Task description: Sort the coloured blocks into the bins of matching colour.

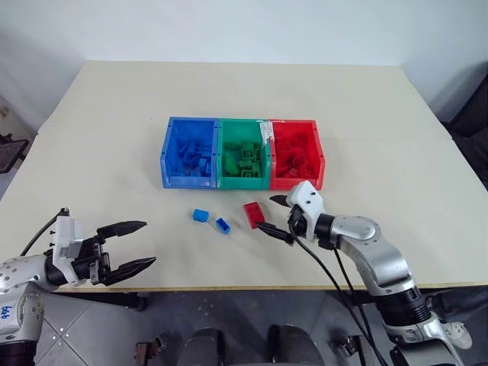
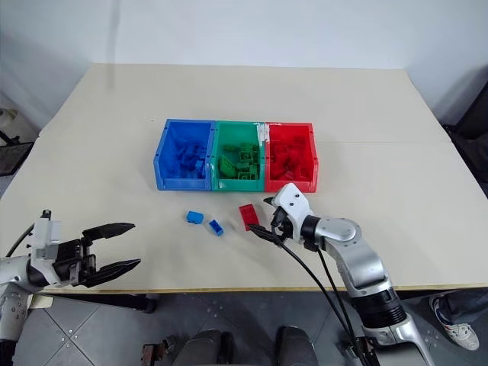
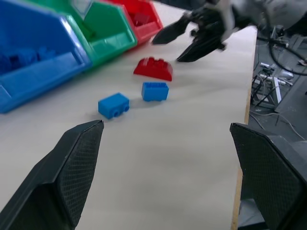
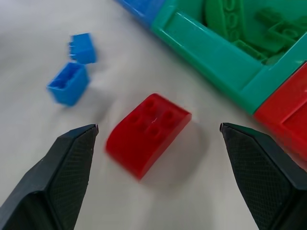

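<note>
Plainly, unmarked red block (image 4: 147, 133) lies between spread right pincer (image 4: 158, 128) fingers.

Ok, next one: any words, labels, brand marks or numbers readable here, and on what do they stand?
No text here can be read.
Blue marks on the left arm's casing: too small to read.
White patch on the rim between the green bin and the red bin: no legible writing.
Red block and loose blue blocks: studs only, no print visible.
</note>
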Controlling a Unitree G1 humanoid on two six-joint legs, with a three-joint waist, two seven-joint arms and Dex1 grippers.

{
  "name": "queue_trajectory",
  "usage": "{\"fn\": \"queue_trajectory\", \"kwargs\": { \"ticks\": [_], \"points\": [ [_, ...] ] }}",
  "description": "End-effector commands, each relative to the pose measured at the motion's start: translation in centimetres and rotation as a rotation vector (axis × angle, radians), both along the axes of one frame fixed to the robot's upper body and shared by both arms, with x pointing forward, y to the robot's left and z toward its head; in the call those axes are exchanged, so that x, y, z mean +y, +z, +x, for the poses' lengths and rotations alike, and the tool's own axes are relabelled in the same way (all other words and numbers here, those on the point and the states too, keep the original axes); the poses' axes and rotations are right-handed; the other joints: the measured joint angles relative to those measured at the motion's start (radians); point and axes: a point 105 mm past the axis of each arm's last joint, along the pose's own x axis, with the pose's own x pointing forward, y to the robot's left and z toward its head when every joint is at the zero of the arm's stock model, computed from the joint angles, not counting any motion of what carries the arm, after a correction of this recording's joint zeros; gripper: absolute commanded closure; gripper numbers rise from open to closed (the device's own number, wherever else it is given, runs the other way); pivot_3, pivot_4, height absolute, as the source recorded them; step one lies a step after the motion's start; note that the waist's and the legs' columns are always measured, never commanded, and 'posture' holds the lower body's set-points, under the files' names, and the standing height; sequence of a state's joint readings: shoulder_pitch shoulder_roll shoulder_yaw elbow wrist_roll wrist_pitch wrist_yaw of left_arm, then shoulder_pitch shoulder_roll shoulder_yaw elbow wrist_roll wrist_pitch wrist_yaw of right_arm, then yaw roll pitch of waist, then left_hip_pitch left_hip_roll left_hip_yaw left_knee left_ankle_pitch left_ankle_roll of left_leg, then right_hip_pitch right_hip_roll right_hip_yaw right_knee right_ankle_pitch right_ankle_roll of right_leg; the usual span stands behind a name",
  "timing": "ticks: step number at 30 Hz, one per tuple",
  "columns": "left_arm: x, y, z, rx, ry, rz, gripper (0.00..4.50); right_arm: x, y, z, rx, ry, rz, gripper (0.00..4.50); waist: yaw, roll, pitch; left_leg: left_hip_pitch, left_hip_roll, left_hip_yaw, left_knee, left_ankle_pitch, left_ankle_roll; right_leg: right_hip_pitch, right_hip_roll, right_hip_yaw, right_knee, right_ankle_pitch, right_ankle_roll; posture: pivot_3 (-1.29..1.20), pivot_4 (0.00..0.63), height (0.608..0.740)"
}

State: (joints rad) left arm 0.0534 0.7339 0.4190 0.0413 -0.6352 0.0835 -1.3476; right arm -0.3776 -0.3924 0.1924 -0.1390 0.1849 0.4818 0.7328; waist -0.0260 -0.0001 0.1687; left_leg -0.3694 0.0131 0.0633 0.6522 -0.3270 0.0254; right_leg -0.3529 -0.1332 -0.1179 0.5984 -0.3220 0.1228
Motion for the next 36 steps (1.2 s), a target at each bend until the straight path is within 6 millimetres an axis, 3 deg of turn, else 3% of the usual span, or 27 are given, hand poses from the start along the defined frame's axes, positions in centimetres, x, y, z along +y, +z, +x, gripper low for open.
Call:
{"fn": "queue_trajectory", "kwargs": {
  "ticks": [1,6,16,30,33,36],
  "points": [
    [0.1,1.4,-0.8,-0.073,-0.033,-0.021,0.0,0.5,-0.7,0.8,-0.007,-0.065,-0.009,0.24,-0.003,0.0,0.0,0.0,0.0,0.0,0.0,0.0,0.0,0.0,0.0,0.0,0.001,0.0,0.0,0.0,0.15,0.74],
    [0.1,1.6,-0.8,-0.083,-0.027,-0.023,0.0,1.7,-1.7,1.2,0.009,-0.095,0.004,0.24,-0.004,-0.001,-0.001,0.0,0.0,0.001,0.0,0.0,0.0,-0.003,0.001,0.001,0.007,0.0,0.0,0.0,0.15,0.74],
    [-0.5,1.6,-0.5,-0.088,-0.025,-0.031,0.0,3.1,-0.7,0.9,0.017,-0.019,0.059,0.24,-0.004,-0.002,-0.001,0.0,0.0,0.001,0.0,0.0,0.0,-0.004,0.001,0.002,0.008,0.0,0.0,0.0,0.15,0.74],
    [-1.3,1.4,-0.4,-0.093,-0.01,-0.042,0.0,4.7,-2.5,3.2,0.041,-0.1,0.027,0.24,-0.009,-0.002,-0.002,0.001,0.0,0.001,0.0,0.0,0.0,-0.005,0.001,0.002,0.011,0.0,0.0,0.0,0.15,0.74],
    [-1.4,1.4,-0.3,-0.093,-0.006,-0.044,0.0,4.0,-3.0,2.9,0.041,-0.113,0.009,0.86,-0.007,-0.003,-0.002,0.001,0.0,0.001,0.0,0.0,0.0,-0.005,0.001,0.002,0.011,0.0,0.0,0.0,0.15,0.74],
    [-1.3,1.3,-0.2,-0.089,-0.003,-0.046,0.0,3.2,-2.6,2.3,0.036,-0.094,0.016,1.85,-0.005,-0.004,-0.003,0.001,0.0,0.0,0.0,0.0,0.0,-0.005,0.001,0.002,0.011,0.0,0.0,0.0,0.15,0.74]
  ]
}}
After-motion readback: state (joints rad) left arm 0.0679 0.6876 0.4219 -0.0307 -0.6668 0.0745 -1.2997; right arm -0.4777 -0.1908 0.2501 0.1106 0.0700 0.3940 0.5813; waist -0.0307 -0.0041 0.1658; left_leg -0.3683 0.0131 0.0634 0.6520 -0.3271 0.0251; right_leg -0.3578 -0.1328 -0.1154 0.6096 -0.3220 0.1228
